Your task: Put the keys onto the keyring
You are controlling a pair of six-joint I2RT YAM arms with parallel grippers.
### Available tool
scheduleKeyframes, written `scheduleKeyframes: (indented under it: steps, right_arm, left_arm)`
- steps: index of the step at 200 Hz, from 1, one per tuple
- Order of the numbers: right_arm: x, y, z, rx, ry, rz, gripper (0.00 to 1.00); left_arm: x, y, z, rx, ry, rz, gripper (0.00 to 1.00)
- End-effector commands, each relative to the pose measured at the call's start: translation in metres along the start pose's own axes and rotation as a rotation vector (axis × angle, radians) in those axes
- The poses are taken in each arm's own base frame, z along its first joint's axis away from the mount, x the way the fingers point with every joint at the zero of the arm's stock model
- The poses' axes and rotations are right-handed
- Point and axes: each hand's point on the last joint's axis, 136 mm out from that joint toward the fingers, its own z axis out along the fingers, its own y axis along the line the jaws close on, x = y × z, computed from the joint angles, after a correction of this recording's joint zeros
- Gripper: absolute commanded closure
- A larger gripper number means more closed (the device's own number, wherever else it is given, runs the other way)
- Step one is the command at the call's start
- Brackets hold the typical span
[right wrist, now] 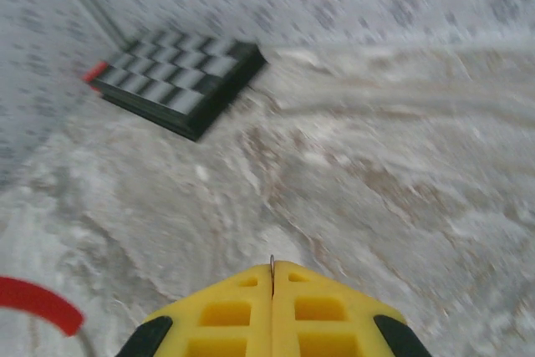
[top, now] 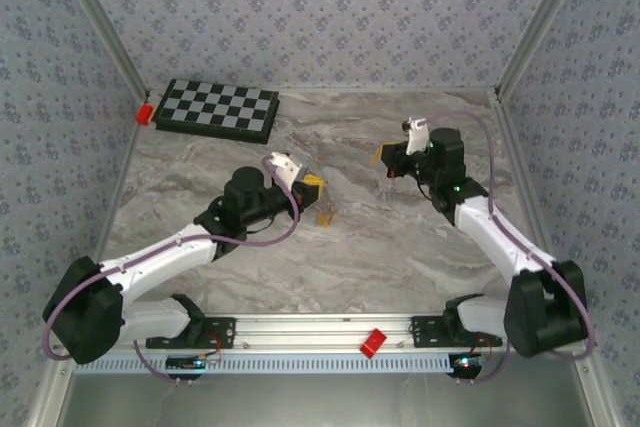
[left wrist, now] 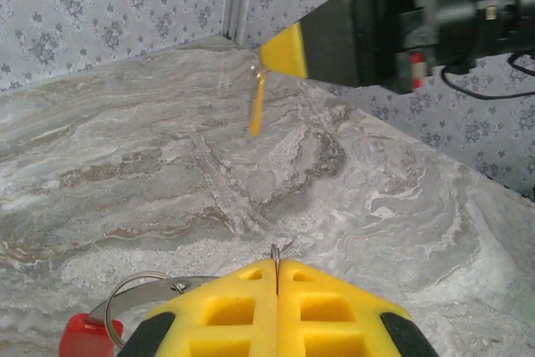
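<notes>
Keyring (left wrist: 134, 277), a thin, stiff, slippery wire loop, looks clamped in the shut left claw (top: 314, 184) above mid-counter (top: 400, 267), while the shut right claw (top: 382, 155), near on its right, pinches a tiny, light key (left wrist: 257, 106), best gripped by its plastic head.

Keyring (left wrist: 146, 277) cut off at bottom edge, part hidden behind left jaws; checkerboard (right wrist: 175, 81) blurred, right wrist view.

Grey wire keyring (left wrist: 84, 339) with red sleeve just beside the left gripper (left wrist: 277, 267); one orange key (left wrist: 257, 110) dangles well beyond it
</notes>
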Motion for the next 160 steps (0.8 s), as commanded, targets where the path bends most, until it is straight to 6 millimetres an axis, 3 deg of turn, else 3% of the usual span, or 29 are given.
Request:
scheduleKeyframes:
  steps: [1, 31, 101, 160]
  right_arm:
    - [-0.037, 0.043, -0.026, -0.167, -0.209, -0.141, 1.00]
    - [-0.048, 0.069, -0.051, -0.229, -0.288, -0.200, 1.00]
    - [-0.041, 0.111, -0.087, -0.292, -0.246, -0.284, 1.00]
    - [-0.030, 0.134, -0.094, -0.312, -0.152, -0.369, 1.00]
  left_arm:
    - [-0.046, -0.019, -0.003, 0.055, -0.104, 0.081, 1.00]
    - [-0.057, -0.034, 0.002, 0.138, -0.096, 0.125, 1.00]
    - [-0.067, -0.066, 0.015, 0.343, -0.098, 0.230, 1.00]
    - [-0.073, -0.078, 0.003, 0.392, -0.109, 0.262, 1.00]
